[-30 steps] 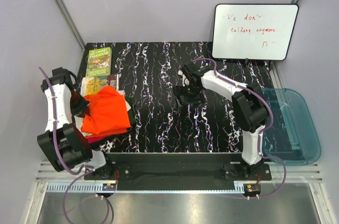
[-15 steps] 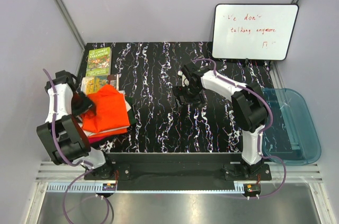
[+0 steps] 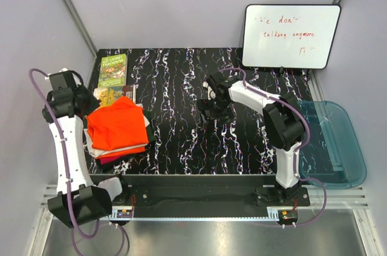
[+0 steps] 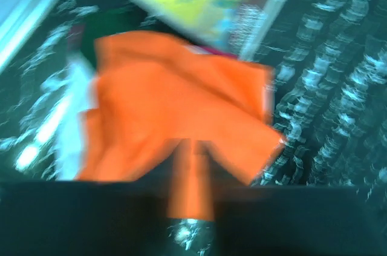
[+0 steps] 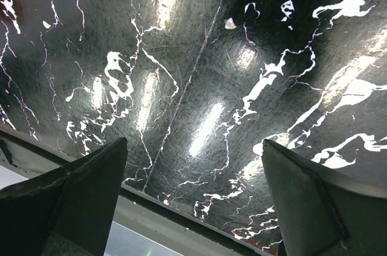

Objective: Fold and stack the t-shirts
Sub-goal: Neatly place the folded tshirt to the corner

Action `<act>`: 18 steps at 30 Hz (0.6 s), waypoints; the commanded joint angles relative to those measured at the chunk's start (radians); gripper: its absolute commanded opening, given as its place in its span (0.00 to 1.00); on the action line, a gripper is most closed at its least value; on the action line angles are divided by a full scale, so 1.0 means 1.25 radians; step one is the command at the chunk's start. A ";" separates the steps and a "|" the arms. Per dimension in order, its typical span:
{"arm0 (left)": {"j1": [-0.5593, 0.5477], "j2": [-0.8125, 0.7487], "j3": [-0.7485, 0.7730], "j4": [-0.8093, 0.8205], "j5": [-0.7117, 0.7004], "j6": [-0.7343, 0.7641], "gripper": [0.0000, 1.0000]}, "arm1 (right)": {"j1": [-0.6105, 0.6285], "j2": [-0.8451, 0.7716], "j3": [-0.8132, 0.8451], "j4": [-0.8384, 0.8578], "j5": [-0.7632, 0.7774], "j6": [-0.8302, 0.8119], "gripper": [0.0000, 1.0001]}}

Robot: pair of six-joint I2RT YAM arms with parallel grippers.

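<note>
Folded t-shirts [image 3: 115,138] lie stacked just in front of the green book [image 3: 113,69] on the black marbled table [image 3: 181,141]. A bright orange t-shirt [image 3: 118,124] is on top, with white cloth [image 3: 91,145] showing at its left edge and a red-orange layer [image 3: 121,154] along the side farthest from the book. My left gripper [image 3: 86,103] hangs at the stack's left side, just in front of the book. Its wrist view is blurred, so I cannot tell whether its nearly closed fingers are pinching cloth. My right gripper [image 5: 193,177] hovers well to the book's right, fingers [image 5: 78,195] spread wide, only tabletop showing between them. A whiteboard [image 3: 290,36] stands far to the book's right.
</note>
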 commanded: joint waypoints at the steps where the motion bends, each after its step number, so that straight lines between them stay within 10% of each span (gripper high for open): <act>1: -0.082 0.023 -0.049 0.122 0.144 -0.027 0.00 | -0.002 0.011 0.024 -0.005 -0.010 -0.008 1.00; 7: -0.348 0.222 0.031 0.067 0.066 0.023 0.00 | -0.002 0.010 0.019 -0.007 -0.004 -0.004 1.00; 18: -0.539 0.533 0.208 -0.016 -0.023 0.040 0.00 | -0.002 -0.006 -0.002 -0.011 0.045 -0.007 1.00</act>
